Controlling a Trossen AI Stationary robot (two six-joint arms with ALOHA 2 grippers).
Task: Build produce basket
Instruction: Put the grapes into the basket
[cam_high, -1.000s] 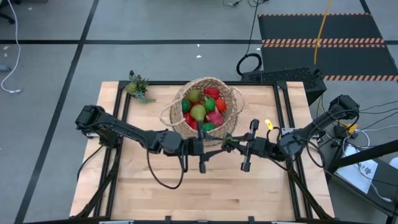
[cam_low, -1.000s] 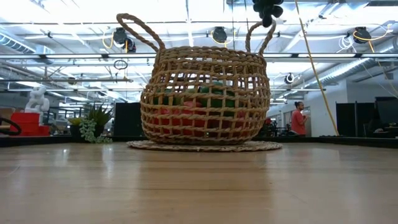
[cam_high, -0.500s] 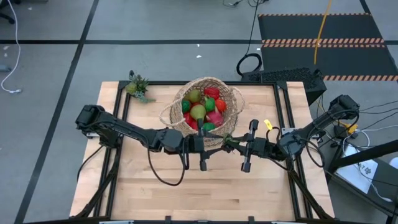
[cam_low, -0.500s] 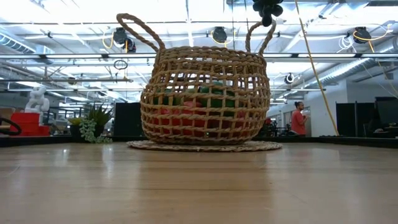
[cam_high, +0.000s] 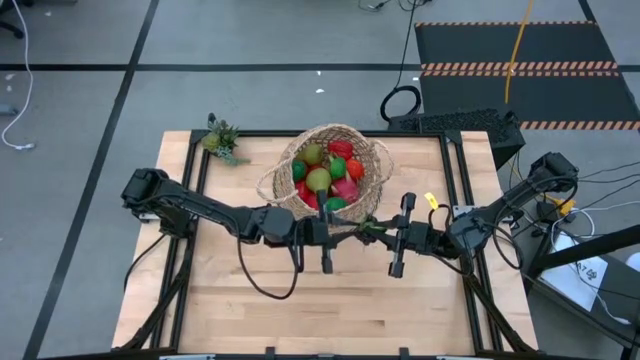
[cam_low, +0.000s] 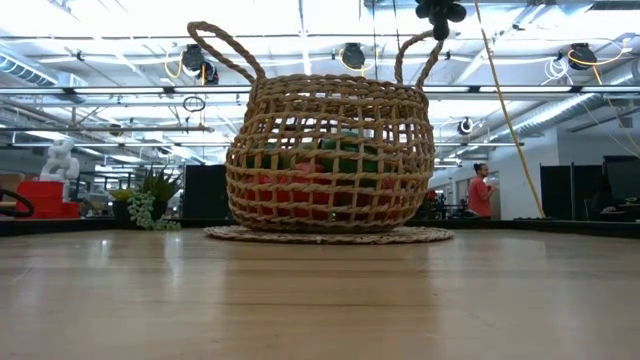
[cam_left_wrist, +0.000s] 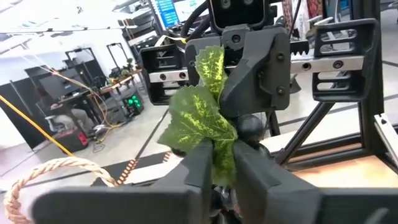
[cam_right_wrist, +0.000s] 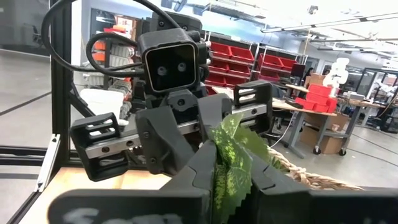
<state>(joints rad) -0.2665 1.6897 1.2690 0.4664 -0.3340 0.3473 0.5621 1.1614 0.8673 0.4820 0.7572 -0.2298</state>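
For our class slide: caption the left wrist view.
Both grippers pinch the green leaves of a grape bunch between them, near the basket.

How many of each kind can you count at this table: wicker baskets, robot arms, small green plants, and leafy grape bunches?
wicker basket: 1
robot arms, the left arm and the right arm: 2
small green plant: 1
leafy grape bunch, up in the air between the two hands: 1
Total: 5
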